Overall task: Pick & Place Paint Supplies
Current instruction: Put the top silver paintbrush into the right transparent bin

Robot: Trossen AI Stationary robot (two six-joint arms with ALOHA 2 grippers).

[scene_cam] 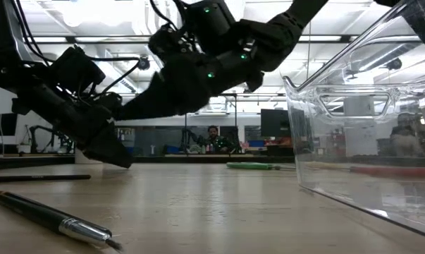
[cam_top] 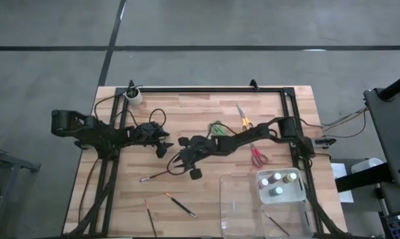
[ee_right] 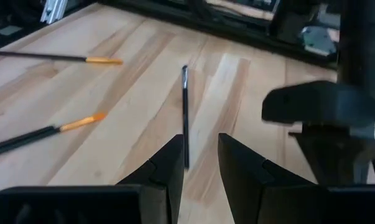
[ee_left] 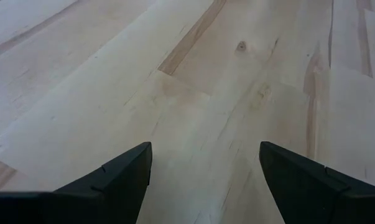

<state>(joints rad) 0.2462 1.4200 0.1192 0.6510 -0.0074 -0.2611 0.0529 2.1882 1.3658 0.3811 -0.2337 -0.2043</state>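
Note:
My right gripper (cam_top: 177, 163) reaches to the table's middle and hangs low over the right end of a thin dark brush (cam_top: 161, 174) that lies flat on the wood. In the right wrist view the brush (ee_right: 185, 106) runs straight ahead from the narrow gap of my right gripper (ee_right: 199, 152), which is open only a little; its near end lies by one fingertip, and I cannot tell if they touch. My left gripper (cam_top: 164, 143) waits wide open just to the far left of it, over bare wood (ee_left: 206, 155).
Two more brushes (cam_top: 181, 204) (cam_top: 150, 216) lie near the front edge. Green scissors (cam_top: 216, 126), yellow scissors (cam_top: 244, 119) and red scissors (cam_top: 257, 157) lie behind and beside the right arm. A clear tray (cam_top: 243, 212) at front right holds paint bottles (cam_top: 277, 183). A white cup (cam_top: 133, 97) stands far left.

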